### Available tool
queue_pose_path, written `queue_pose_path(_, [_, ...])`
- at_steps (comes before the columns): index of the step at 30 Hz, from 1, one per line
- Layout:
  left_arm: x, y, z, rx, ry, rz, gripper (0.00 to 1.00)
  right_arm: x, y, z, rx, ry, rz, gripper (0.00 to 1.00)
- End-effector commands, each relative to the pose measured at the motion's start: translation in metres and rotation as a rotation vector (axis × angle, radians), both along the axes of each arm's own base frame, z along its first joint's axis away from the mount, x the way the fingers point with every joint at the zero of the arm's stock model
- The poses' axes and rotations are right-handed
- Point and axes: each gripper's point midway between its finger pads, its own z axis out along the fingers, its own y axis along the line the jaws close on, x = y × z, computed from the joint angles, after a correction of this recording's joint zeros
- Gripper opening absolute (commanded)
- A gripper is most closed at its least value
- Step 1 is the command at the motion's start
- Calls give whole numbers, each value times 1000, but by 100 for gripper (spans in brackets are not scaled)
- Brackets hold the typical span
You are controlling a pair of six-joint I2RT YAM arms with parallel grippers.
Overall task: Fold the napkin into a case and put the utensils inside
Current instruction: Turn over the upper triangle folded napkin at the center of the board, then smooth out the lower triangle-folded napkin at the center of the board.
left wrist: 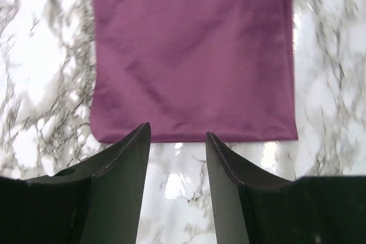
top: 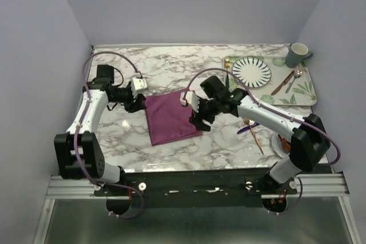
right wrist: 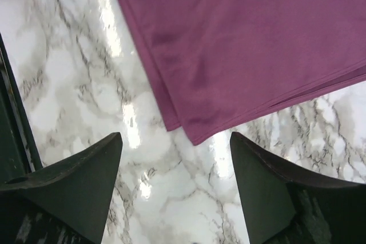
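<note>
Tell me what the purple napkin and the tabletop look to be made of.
Napkin: thin cloth with a satin-like sheen; soft highlights and stacked folded layers at its corner show it. Tabletop: glossy, marble-patterned, grey veins on white with sharp light glare; real stone or printed laminate cannot be told.

The left arm (top: 90, 112) reaches in from centre left, the right arm (top: 269, 115) from lower right. The left fingers (left wrist: 123, 164) stand parted, the right fingers (right wrist: 86, 175) wider, both pairs empty.
</note>
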Motion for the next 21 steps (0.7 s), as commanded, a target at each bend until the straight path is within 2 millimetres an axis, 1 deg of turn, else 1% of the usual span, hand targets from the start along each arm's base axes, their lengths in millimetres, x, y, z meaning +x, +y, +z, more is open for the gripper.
queue_pose_path(1, [57,6,8,-210,305,352,54,9,16,7,38,237,-149,76])
queue_pose_path(2, [66,7,-2,-229,397,431,53,13,19,-3,21,270,-175,70])
queue_pose_path(4, [86,12,-1,-229,395,485,51,22,20,-8,17,312,-244,66])
queue_pose_path(5, [91,12,-8,-237,446,518,51,29,23,-5,24,315,-263,63])
queue_pose_path(6, [94,12,-10,-242,459,529,50,33,20,-15,2,344,-292,62])
queue_pose_path(7, [98,12,-11,-245,475,543,49,33,19,-18,-10,371,-325,62])
queue_pose_path(8, [98,11,-14,-244,497,549,47,38,18,-18,-9,385,-351,61])
queue_pose_path(9, [96,10,-23,-234,531,551,47,37,12,-23,-18,445,-375,61])
queue_pose_path(11, [88,6,-32,-182,532,531,47,34,7,-24,-8,520,-427,62])
queue_pose_path(12, [82,6,-38,-138,504,500,48,33,-1,-28,-3,563,-456,62])
queue_pose_path(13, [72,4,-48,-103,506,484,49,32,-4,-28,3,589,-491,62])
queue_pose_path(14, [68,7,-52,-56,475,483,50,32,-9,-30,5,609,-513,62])
queue_pose_path(15, [61,-2,-56,-25,462,448,50,31,-16,-34,5,634,-544,62])
queue_pose_path(16, [53,-2,-66,13,455,429,50,32,-19,-34,10,647,-574,62])
queue_pose_path(18, [45,-6,-70,69,421,402,51,35,-26,-39,4,653,-615,61])
queue_pose_path(19, [38,-7,-75,95,406,371,51,34,-28,-42,-2,671,-637,61])
queue_pose_path(20, [33,-12,-76,113,390,346,51,33,-29,-44,-3,685,-648,61])
queue_pose_path(21, [30,-15,-71,129,345,327,52,32,-31,-45,-2,700,-657,61])
